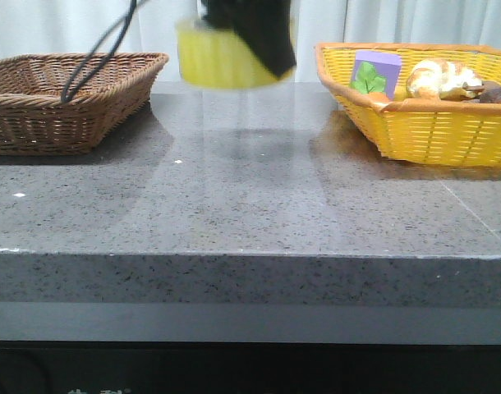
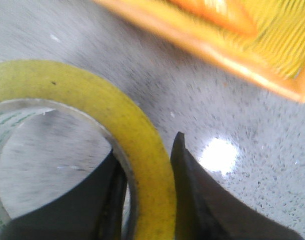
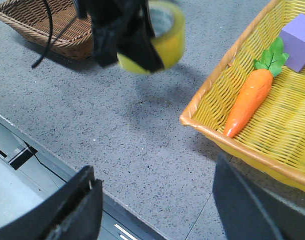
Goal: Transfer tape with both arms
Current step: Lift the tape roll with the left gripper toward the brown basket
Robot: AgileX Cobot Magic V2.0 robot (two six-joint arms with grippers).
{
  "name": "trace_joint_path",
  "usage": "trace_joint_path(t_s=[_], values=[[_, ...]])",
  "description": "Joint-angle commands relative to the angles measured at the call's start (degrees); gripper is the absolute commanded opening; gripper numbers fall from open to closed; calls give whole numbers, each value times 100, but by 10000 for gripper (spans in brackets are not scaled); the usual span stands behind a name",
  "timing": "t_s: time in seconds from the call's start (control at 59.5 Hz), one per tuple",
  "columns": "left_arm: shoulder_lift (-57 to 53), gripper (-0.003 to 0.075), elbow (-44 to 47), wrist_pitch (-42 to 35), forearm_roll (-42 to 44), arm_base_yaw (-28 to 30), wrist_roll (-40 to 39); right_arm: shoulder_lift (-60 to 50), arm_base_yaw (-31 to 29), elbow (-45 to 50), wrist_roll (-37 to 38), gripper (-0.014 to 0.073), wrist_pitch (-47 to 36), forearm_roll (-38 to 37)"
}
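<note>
My left gripper (image 1: 255, 37) is shut on the wall of the yellow tape roll (image 1: 218, 57) and holds it high above the middle back of the table. In the left wrist view one finger is inside the roll (image 2: 67, 85) and one outside, clamped on its rim. The right wrist view shows the left gripper (image 3: 137, 40) with the tape (image 3: 170, 37) in the air. My right gripper (image 3: 157, 200) is open and empty, above the table's front edge, near the yellow basket. It is out of the front view.
A brown wicker basket (image 1: 37, 123) stands at the back left. A yellow wicker basket (image 1: 448, 131) at the back right holds a toy carrot (image 3: 247, 100), a purple block (image 3: 297, 35) and other items. The grey table (image 1: 250, 197) lies between them.
</note>
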Motion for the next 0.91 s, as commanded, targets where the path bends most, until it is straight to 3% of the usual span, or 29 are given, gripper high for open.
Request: trace_joint_path(t_s=[0.0, 0.202, 0.521, 0.89], values=[[-555, 113, -459, -186, 194, 78, -231, -14, -41, -145, -33, 498, -405, -12], [-773, 113, -665, -90, 262, 529, -348, -14, -41, -145, -33, 498, -405, -12], [-804, 113, -665, 125, 262, 1698, -357, -14, -41, -145, -33, 498, -405, -12], [-336, 113, -654, 226, 111, 2761, -357, -14, -41, -145, -33, 498, -405, -12]])
